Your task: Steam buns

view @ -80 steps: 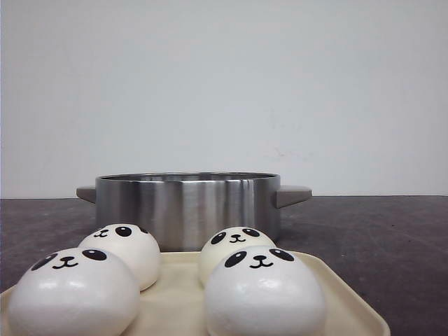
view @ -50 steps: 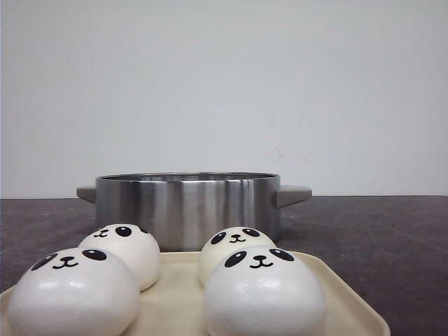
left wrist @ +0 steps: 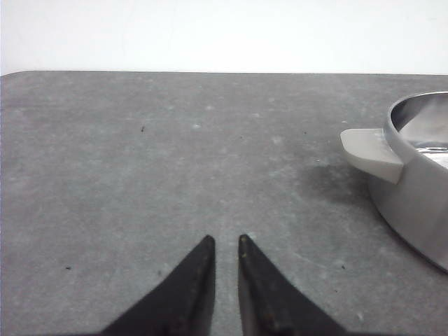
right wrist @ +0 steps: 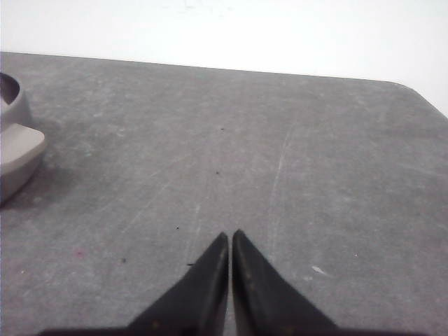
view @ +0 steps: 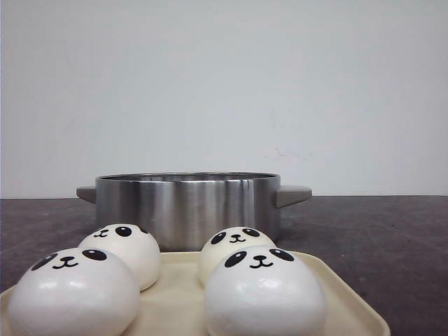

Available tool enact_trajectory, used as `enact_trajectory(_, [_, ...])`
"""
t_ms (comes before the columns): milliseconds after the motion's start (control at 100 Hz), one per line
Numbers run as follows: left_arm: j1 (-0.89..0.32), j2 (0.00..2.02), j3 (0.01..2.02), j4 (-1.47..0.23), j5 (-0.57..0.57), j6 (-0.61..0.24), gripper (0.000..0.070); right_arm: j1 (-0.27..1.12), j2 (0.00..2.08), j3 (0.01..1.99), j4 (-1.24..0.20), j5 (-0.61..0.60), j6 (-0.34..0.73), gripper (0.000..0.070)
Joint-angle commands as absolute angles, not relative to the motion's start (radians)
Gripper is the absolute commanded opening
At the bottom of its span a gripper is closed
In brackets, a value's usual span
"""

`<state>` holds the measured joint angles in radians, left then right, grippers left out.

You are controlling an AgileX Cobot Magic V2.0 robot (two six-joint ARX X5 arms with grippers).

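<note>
Buns (view: 73, 294) sit four to a cream tray (view: 175, 297) at the near edge of the front view, glossy white domes with black oval eyes, a small nose and a smile; two lie on the left, near bun in front of a far bun (view: 126, 248), and two on the right, a far bun (view: 234, 245) half hidden behind the near one (view: 264, 294); each pair looks to be touching, with a bare strip of tray between the pairs. Behind the tray stands a steel pot (view: 187, 206) with grey handles, its inside hidden from the front; dark table (view: 392, 238) lies bare on both sides of it. The tray's near edge and the two near buns' bases are cut off by the frame. Left gripper (left wrist: 225, 241) hovers over bare table beside the pot's handle (left wrist: 371, 154), its black tips a narrow slit apart, grasping nothing; right gripper (right wrist: 229, 236) has its tips pressed together over scratched table, the other handle (right wrist: 17, 150) well off to the side.
</note>
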<state>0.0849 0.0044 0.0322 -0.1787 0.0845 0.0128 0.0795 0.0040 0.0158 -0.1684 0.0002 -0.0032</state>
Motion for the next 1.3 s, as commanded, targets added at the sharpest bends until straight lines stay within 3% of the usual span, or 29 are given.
enact_trajectory(0, [0.088, 0.003, 0.014, -0.185, 0.086, 0.026, 0.0016, 0.082, 0.004, 0.012, -0.158, 0.0, -0.008, 0.0008])
enact_trajectory(430, [0.088, 0.003, 0.014, -0.185, 0.086, 0.026, 0.0016, 0.082, 0.004, 0.012, -0.157, -0.002, 0.0, 0.0008])
enact_trajectory(580, [0.088, 0.003, 0.014, -0.185, 0.086, 0.026, 0.0016, 0.083, 0.004, 0.013, -0.157, -0.033, 0.138, 0.0008])
enact_trajectory(680, [0.088, 0.003, 0.014, -0.185, 0.086, 0.02, 0.0016, 0.083, 0.004, 0.015, -0.15, -0.113, 0.336, 0.0008])
enact_trajectory(740, [0.088, 0.003, 0.014, -0.184, 0.098, -0.043, 0.0016, 0.083, 0.004, 0.015, -0.12, -0.183, 0.432, 0.0008])
enact_trajectory(880, [0.088, 0.003, 0.026, -0.187, 0.202, -0.382, 0.0013, 0.083, 0.004, 0.015, -0.021, -0.242, 0.538, 0.0007])
enact_trajectory(990, [0.088, 0.003, 0.053, -0.187, 0.272, -0.519, 0.0011, 0.083, 0.004, 0.023, 0.112, -0.296, 0.617, 0.0007])
enact_trajectory(1160, [0.088, 0.003, 0.09, -0.186, 0.3, -0.631, 0.0011, 0.083, 0.004, 0.149, 0.08, -0.317, 0.615, 0.0005])
enact_trajectory(1290, [0.088, 0.003, 0.117, -0.185, 0.294, -0.648, 0.0011, 0.083, 0.023, 0.305, -0.054, -0.31, 0.49, 0.0005])
